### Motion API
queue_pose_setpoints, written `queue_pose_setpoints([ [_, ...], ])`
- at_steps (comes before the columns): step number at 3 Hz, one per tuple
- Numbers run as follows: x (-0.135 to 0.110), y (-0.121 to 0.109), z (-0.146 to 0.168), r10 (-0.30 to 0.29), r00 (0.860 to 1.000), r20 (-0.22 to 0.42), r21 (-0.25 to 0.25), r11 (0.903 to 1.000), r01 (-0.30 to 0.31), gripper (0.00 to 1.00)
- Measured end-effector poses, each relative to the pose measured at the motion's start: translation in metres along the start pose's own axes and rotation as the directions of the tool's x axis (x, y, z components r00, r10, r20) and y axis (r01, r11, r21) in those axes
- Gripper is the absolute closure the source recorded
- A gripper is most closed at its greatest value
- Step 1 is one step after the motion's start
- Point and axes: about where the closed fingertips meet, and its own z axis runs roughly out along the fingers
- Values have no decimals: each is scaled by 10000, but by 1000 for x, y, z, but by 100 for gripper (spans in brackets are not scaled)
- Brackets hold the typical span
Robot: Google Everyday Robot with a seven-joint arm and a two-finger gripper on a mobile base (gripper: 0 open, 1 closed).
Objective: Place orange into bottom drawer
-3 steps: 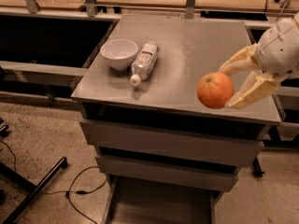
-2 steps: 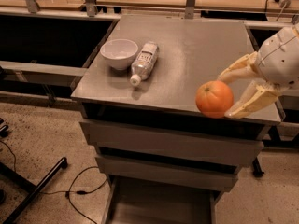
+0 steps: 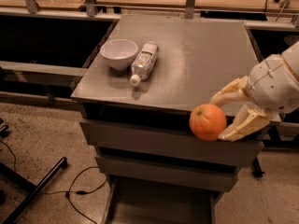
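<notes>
The orange point(image 3: 208, 122) is round and bright, held in the air in front of the cabinet's top edge at the right. My gripper point(image 3: 223, 116) comes in from the right on a white arm, and its cream fingers point(image 3: 236, 127) are shut on the orange from above and below. The bottom drawer point(image 3: 161, 204) is pulled open at the foot of the grey cabinet, below and left of the orange, showing a flat grey floor. The two drawers above it are shut.
A white bowl point(image 3: 119, 53) and a clear plastic bottle point(image 3: 143, 63) lying on its side sit on the cabinet top point(image 3: 201, 59) at the left. A black cable and a dark bar lie on the speckled floor point(image 3: 42, 139) at the left.
My gripper has carried the orange forward and down, from above the cabinet top's front right part to in front of its front edge.
</notes>
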Motion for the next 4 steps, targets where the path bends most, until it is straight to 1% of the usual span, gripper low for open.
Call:
queue_pose_setpoints([
  [2,20,22,33,748,9972,-66,-355,9966,-750,100],
  [4,42,36,73,1256,9913,-387,-595,9900,-1278,100],
])
